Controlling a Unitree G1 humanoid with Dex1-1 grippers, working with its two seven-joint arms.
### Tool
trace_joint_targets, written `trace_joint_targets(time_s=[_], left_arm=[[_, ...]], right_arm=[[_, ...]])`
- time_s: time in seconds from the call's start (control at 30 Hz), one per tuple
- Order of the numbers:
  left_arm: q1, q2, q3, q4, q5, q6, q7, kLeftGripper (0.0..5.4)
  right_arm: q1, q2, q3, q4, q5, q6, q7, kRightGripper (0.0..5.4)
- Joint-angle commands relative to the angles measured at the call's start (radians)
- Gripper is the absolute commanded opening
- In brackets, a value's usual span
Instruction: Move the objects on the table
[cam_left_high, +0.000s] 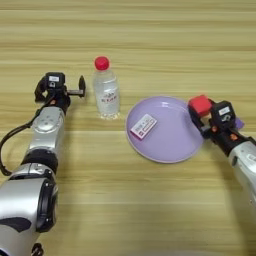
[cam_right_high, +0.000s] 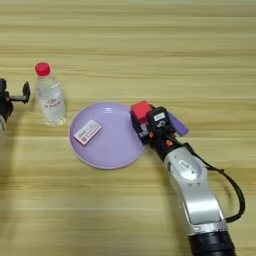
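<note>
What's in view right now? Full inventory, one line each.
Clear plastic water bottle: 1, red cap, white label, upright left of the plate.
Round lilac plate: 1, lilac, centre of table.
Small white and red card: 1, lying flat on the plate's left part.
Small red cube: 1, red, at the plate's right rim, between the right pincer's fingers.
Small purple rectangular block: 1, purple, on the table just right of the right pincer, partly hidden.
Light wooden table: 1, light wood, fills the view.
Left pincer: 1, black, open, beside the bottle's left side, apart from it.
Right pincer: 1, black, at the plate's right rim, closed on the cube.
</note>
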Motion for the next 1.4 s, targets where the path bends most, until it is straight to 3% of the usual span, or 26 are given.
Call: trace_joint_targets(time_s=[0.03, 0.47, 0.93, 0.97, 1.4], left_arm=[[0.002, -0.002, 0.000, 0.000, 0.001, 0.011, 0.005, 5.40], [0.001, -0.004, 0.000, -0.001, 0.002, 0.011, 0.007, 5.40], [-0.001, -0.006, -0.001, 0.001, 0.003, 0.012, 0.010, 5.40], [-0.001, -0.006, -0.001, 0.000, 0.003, 0.012, 0.010, 5.40], [-0.001, -0.005, 0.000, 0.000, 0.002, 0.010, 0.012, 5.40]], right_arm=[[0.003, 0.006, 0.033, -0.013, 0.007, 0.029, 0.021, 2.34], [0.006, 0.012, 0.104, 0.032, -0.007, 0.036, 0.061, 2.34], [-0.002, 0.013, 0.112, 0.074, -0.013, 0.045, 0.067, 2.33], [-0.002, 0.014, 0.112, 0.075, -0.012, 0.045, 0.069, 2.69], [-0.010, 0.032, 0.083, 0.038, 0.021, 0.005, 0.071, 3.93]])
